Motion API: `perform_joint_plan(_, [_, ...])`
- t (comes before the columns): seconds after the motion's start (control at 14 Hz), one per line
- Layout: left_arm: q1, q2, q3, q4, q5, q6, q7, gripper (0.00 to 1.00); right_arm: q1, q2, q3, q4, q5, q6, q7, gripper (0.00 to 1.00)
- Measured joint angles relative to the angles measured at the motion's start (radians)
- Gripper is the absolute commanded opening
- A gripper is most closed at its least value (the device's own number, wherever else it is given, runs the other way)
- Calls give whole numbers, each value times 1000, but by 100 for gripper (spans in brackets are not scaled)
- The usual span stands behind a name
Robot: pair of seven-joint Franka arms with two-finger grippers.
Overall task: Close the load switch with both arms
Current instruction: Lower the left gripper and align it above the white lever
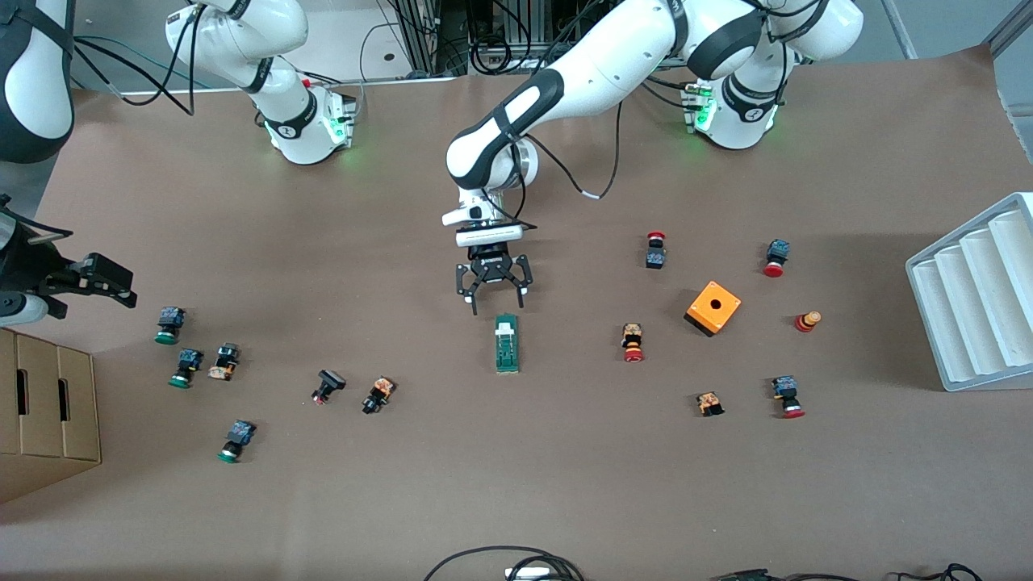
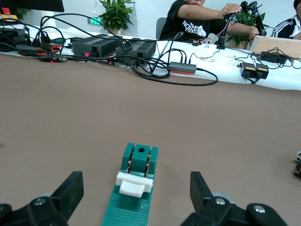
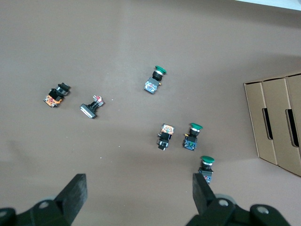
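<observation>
The load switch (image 1: 507,343) is a narrow green bar lying flat mid-table, its white tab (image 1: 505,328) at the end toward the robots' bases. My left gripper (image 1: 497,305) hangs open low over the table at that tab end, touching nothing. In the left wrist view the switch (image 2: 131,207) and its tab (image 2: 134,184) show between the spread fingers of the left gripper (image 2: 135,182). My right gripper (image 1: 113,284) waits open and empty above the table's edge at the right arm's end. The right gripper (image 3: 139,183) looks down on bare table and small push buttons.
An orange box (image 1: 713,307) and red-capped buttons (image 1: 633,342) lie toward the left arm's end, beside a white ridged tray (image 1: 976,298). Green-capped buttons (image 1: 186,367) and a cardboard box (image 1: 48,411) lie at the right arm's end. A black button (image 1: 327,385) lies between.
</observation>
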Motion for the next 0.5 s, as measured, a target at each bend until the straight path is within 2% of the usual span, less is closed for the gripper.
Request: perform_joint_plan(0.5, [-26, 44, -2, 9, 35, -89, -29, 100, 0, 0, 0, 0, 0, 0, 0, 100])
